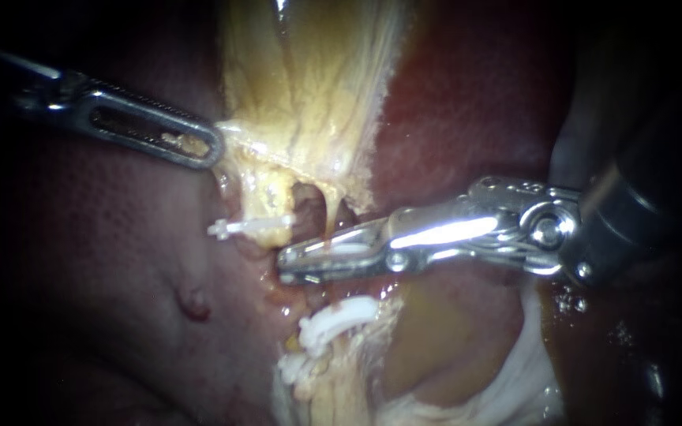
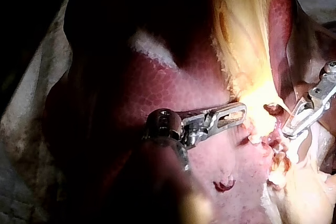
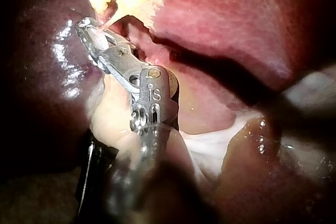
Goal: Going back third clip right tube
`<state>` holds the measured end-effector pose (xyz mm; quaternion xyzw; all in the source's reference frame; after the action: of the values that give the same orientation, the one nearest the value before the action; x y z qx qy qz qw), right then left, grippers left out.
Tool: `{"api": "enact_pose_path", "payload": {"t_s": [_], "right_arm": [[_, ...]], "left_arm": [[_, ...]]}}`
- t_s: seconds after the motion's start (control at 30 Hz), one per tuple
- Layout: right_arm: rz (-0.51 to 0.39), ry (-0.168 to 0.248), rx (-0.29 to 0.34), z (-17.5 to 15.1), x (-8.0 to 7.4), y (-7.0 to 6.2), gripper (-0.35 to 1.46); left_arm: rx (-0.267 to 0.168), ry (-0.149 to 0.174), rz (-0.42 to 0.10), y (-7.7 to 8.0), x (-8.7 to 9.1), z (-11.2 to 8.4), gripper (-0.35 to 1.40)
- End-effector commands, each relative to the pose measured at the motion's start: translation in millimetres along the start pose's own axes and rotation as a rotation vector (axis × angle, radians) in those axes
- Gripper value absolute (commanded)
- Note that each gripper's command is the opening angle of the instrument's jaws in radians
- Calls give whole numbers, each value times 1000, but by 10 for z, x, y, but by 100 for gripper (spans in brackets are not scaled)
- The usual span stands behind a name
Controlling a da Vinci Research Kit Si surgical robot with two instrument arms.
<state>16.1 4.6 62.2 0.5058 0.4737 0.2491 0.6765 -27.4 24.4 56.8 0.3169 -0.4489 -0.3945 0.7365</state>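
My left instrument [image 1: 213, 150] comes in from the upper left, its jaws closed on the gallbladder [image 1: 309, 95] edge at upper centre. My right instrument [image 1: 282, 267] comes in from the right with its tip at frame centre. Its jaws are a narrow gap apart, with a white clip in the gap. The right tube [image 1: 330, 214], a thin strand, drops from the gallbladder to the upper jaw. Count: two instruments, two tubes, four white clips. The upper clip [image 1: 250, 227] is on the left tube [image 1: 266, 197], just up-left of the tip. The mid clip [image 1: 339, 314] is close under the jaws, and the low clip [image 1: 294, 367] is below that. Between the tubes there is only a small dark window. Bare liver [image 1: 112, 260] fills the left half, which is open room.
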Motion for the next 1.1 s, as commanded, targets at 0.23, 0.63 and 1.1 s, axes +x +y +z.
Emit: {"api": "enact_pose_path", "payload": {"t_s": [0.23, 0.63, 1.1], "right_arm": [[12, 3, -25, -4, -3, -1, -19], [-1, 66, -117, -1, 1, 12, 49], [-336, 106, -322, 8, -26, 50, 50]], "left_arm": [[-1, 0, 0, -1, 0, 0, -35], [-2, 0, 0, -1, 0, 1, -35], [-2, 0, 0, -1, 0, 1, -35]]}}
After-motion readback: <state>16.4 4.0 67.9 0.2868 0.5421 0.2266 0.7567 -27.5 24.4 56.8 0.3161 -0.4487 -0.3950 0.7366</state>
